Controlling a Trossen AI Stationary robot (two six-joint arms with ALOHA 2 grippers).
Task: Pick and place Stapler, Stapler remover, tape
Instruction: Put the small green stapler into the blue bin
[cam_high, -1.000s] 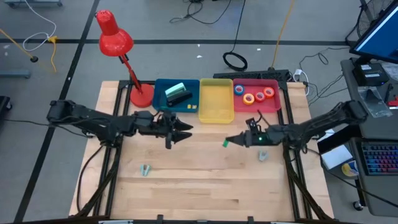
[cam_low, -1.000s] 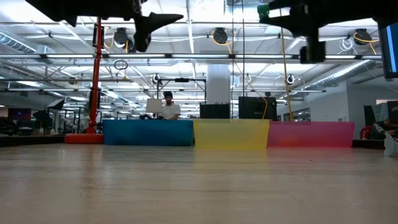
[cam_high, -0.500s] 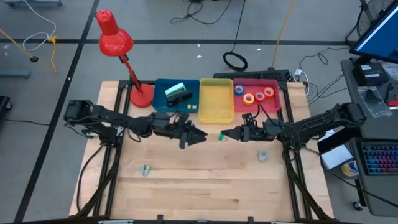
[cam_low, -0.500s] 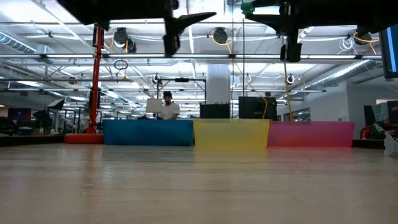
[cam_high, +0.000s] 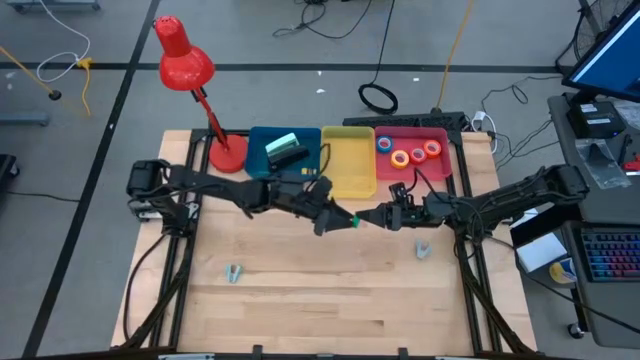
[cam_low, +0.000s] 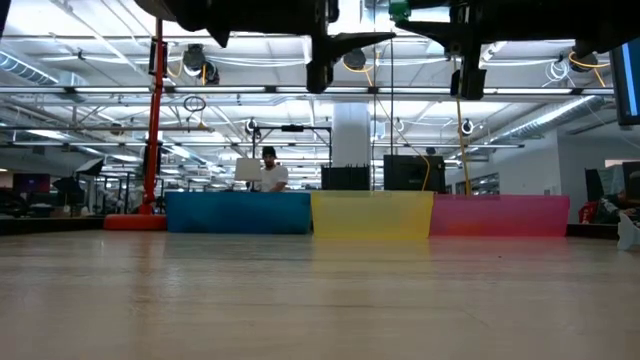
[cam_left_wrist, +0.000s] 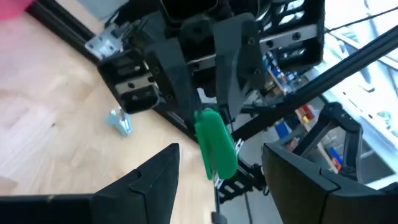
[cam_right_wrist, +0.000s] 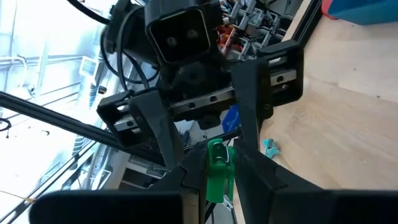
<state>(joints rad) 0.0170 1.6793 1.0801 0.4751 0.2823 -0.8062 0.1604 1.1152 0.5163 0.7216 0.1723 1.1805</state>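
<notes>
Your right hand pinches the small green plastic stapler remover above mid-surface, the left hand spread around it, probably not touching yet; close squarely on the green body before releasing right.

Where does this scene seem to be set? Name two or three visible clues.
Probably a robotics lab in an open industrial hall. The wooden table carries two robot arms, cables trail across the concrete floor, and the low view shows ceiling trusses and a person at a desk.
</notes>
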